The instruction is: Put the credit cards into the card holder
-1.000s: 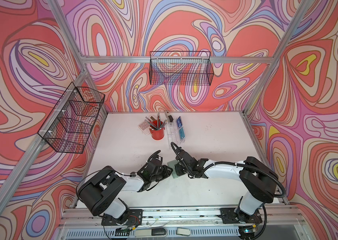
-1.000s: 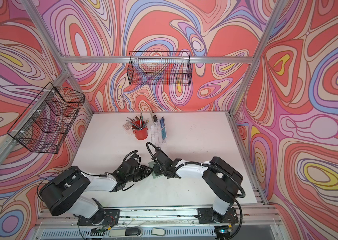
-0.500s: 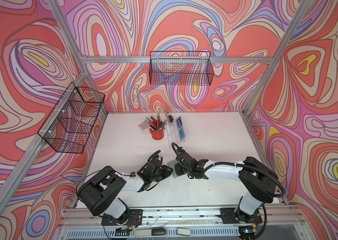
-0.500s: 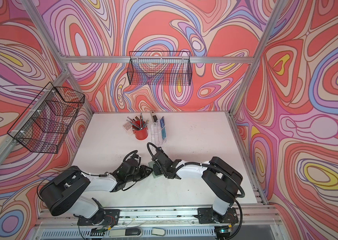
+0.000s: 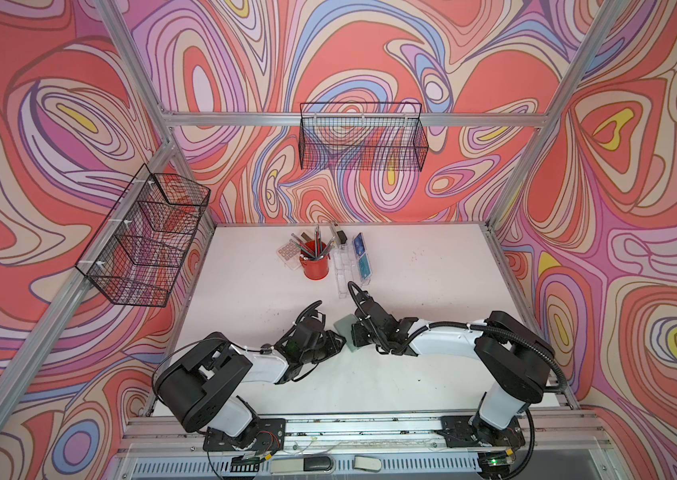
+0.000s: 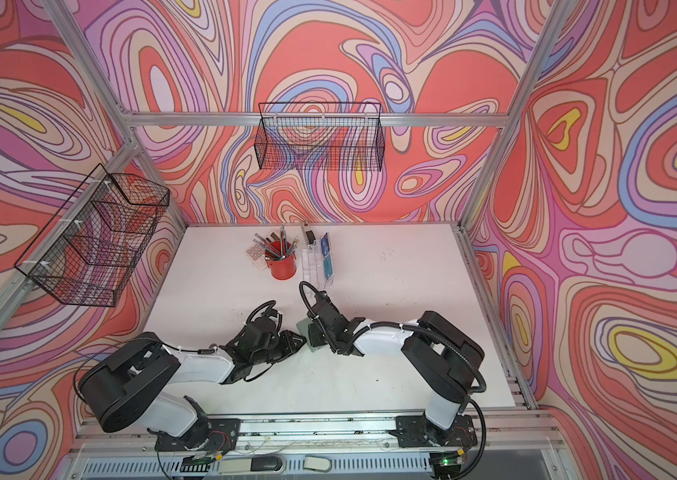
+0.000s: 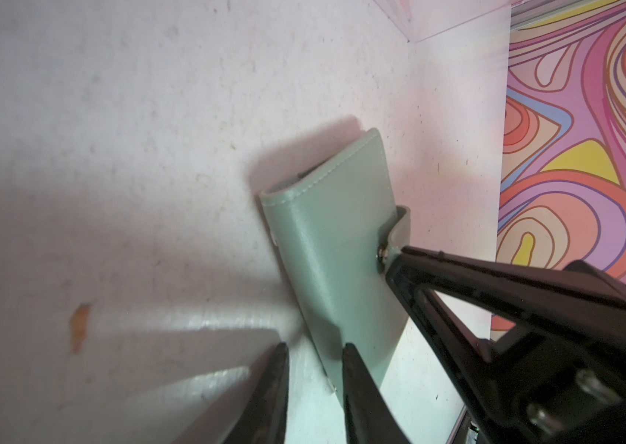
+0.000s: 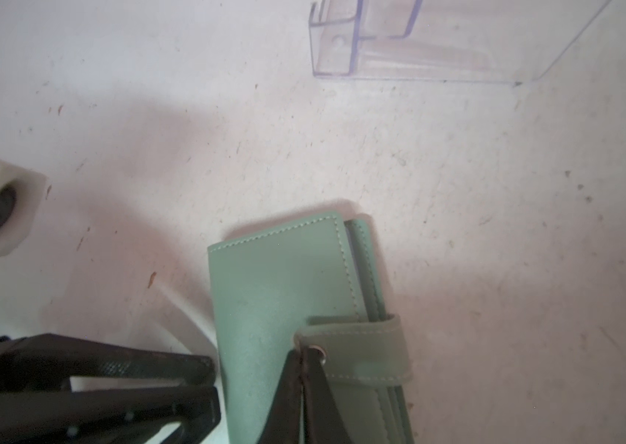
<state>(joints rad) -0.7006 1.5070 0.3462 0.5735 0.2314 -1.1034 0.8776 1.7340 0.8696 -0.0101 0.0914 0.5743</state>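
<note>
Nearer the robot than the red pencil cup (image 5: 315, 266), and a little to its right in both top views, the card holder (image 5: 345, 327) lies closed and flat on the white table (image 5: 432, 299), sage-green cover up, between the tips of the two arms. Its strap (image 8: 365, 353) wraps round the open edge onto the cover. The right gripper (image 8: 303, 348) has its fingers pressed together on the strap's free end, right beside the metal snap button (image 8: 319, 350). In the left wrist view that end stands curled off the cover, with the snap's stud showing under it. The left gripper (image 7: 313, 348) meets the holder on the opposite, spine side, near one corner. Its fingers (image 7: 277, 384) stand a little apart: one tip lies over the edge of the cover and the other over the table just beside the spine. Whether they clamp the holder or only brace it cannot be told from these views. Just to the right of the cup stands a clear acrylic stand (image 5: 343, 272). The credit cards (image 5: 364, 264) that can be seen sit upright in its tiers on the side away from the cup, a blue one at the back and a teal one in front of it, well apart from the card holder. Pens and pencils (image 5: 316, 245) stick up out of the cup.
</note>
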